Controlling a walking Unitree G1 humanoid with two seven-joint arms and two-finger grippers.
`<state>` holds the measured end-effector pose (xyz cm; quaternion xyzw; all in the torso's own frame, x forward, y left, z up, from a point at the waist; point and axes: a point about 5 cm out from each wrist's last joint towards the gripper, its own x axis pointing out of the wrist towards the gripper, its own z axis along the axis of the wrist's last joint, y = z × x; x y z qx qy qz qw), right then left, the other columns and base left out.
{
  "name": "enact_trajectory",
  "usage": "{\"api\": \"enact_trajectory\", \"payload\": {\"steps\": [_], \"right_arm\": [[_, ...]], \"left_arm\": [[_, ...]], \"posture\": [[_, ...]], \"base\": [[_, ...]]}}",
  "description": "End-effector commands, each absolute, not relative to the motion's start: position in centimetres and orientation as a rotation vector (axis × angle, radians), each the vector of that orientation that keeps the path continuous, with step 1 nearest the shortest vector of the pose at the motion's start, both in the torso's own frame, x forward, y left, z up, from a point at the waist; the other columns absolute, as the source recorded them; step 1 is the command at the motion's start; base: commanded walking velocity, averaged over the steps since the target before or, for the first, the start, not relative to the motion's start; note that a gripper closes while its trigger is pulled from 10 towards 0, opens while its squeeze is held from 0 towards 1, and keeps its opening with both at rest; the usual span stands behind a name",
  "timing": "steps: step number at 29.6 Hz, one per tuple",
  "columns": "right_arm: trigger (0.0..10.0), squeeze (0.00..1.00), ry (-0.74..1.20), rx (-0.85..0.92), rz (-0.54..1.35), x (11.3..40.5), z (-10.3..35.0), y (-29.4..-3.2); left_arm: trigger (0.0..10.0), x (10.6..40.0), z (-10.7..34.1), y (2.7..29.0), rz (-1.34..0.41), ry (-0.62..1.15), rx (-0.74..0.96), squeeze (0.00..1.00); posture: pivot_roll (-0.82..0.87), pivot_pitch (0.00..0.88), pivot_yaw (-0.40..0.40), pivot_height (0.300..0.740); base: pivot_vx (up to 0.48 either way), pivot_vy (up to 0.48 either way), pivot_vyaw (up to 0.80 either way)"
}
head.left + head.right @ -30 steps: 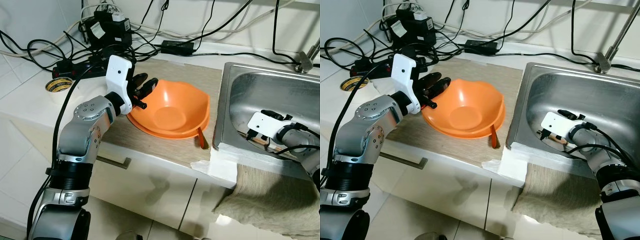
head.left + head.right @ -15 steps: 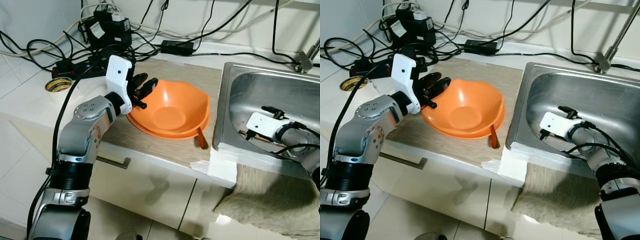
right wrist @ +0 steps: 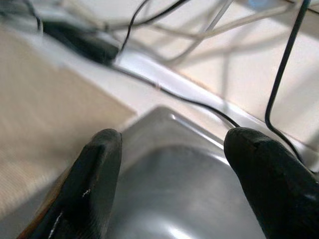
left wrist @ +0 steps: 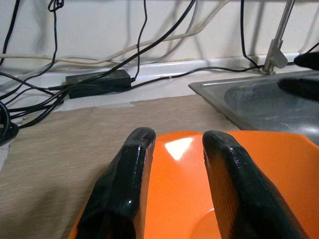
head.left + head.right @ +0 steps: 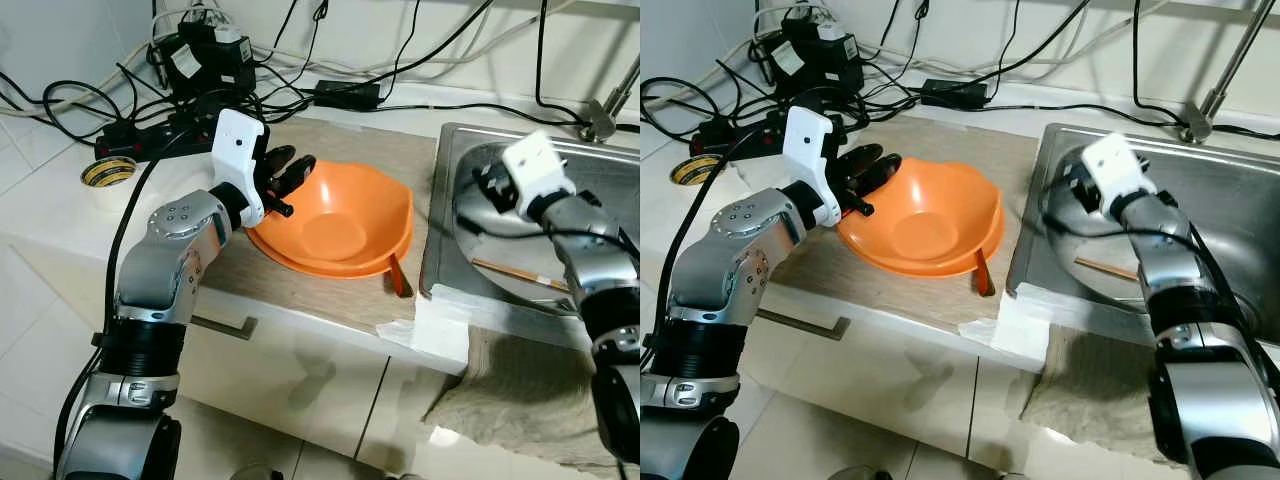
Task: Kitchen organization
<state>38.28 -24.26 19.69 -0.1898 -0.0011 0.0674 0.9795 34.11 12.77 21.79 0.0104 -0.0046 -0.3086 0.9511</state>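
I pinch the near rim of the orange bowl point(image 5: 335, 215) on the counter with my left gripper, my right gripper point(image 3: 174, 174) spread empty over the sink point(image 5: 520, 265), so I should lift level.

Home kitchen: steel sink point(image 5: 560, 240), counter point(image 5: 60, 215), cupboard doors point(image 5: 300, 375).

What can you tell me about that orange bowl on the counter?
The orange bowl is wide and shallow, with a wavy rim and a glossy, plastic-looking surface. It looks empty and sits upright on a beige mat on the counter, just left of the steel sink. The left gripper grips its rim, one black finger inside and one outside. A brown utensil handle pokes out from under its near right edge.
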Motion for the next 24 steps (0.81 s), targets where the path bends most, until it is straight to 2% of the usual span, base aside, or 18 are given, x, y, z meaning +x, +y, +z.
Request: {"api": "enact_trajectory", "payload": {"steps": [1,3,4,5,10,17,18,19,20,21,24], "right_arm": [[10.0,0.0,-0.021,-0.237,0.136,38.6,20.8,-24.0],[10.0,0.0,-0.05,-0.093,0.134,38.7,21.8,-23.6],[10.0,0.0,-0.05,-0.093,0.134,38.7,21.8,-23.6],[10.0,0.0,-0.081,0.028,0.14,38.7,22.7,-23.1],[10.0,0.0,-0.142,0.145,0.14,38.2,24.0,-22.4],[10.0,0.0,-0.19,0.286,0.198,36.4,24.8,-20.1],[10.0,0.0,-0.168,0.304,0.209,35.9,24.5,-19.5],[10.0,0.0,-0.168,0.304,0.209,35.9,24.5,-19.5],[10.0,0.0,-0.159,0.296,0.226,35.5,24.4,-19.0],[10.0,0.0,-0.164,0.273,0.237,35.2,24.4,-18.7],[10.0,0.0,-0.163,0.241,0.239,34.8,24.1,-18.6]], "left_arm": [[10.0,34.4,22.2,12.8,-0.628,-0.018,0.041,0.0],[10.0,34.5,22.2,12.8,-0.617,-0.021,0.045,0.0],[10.0,34.5,22.2,12.8,-0.617,-0.021,0.045,0.0],[10.0,34.5,22.3,12.9,-0.605,-0.027,0.044,0.0],[10.0,34.5,22.3,13.0,-0.596,-0.03,0.038,0.0],[10.0,34.5,22.3,13.4,-0.583,-0.024,0.048,0.0],[10.0,34.4,22.2,13.6,-0.579,-0.021,0.05,0.36],[10.0,34.4,22.2,13.6,-0.579,-0.021,0.05,0.36],[10.0,34.4,22.2,13.7,-0.577,-0.018,0.05,0.64],[10.0,34.4,22.2,13.8,-0.58,-0.015,0.051,1.0],[10.0,34.5,22.3,14.1,-0.578,-0.009,0.062,1.0]], "posture": [[0.01,0.0,0.036,0.74],[0.01,0.0,0.033,0.74],[0.01,0.0,0.033,0.74],[0.0,0.0,0.031,0.74],[0.01,0.0,0.028,0.74],[0.0,0.0,0.027,0.74],[0.0,0.0,0.028,0.74],[0.0,0.0,0.028,0.74],[0.0,0.0,0.028,0.74],[0.01,0.0,0.029,0.74],[0.0,0.0,0.03,0.74]], "base": [[0.0,0.0,0.0],[0.0,0.0,0.0],[0.0,0.0,0.0],[0.0,0.0,0.0],[0.0,0.0,0.0],[0.0,0.0,0.0],[0.0,0.0,0.0],[0.0,0.0,0.0],[0.0,0.0,0.0],[0.0,0.0,0.0],[0.0,0.0,0.0]]}}
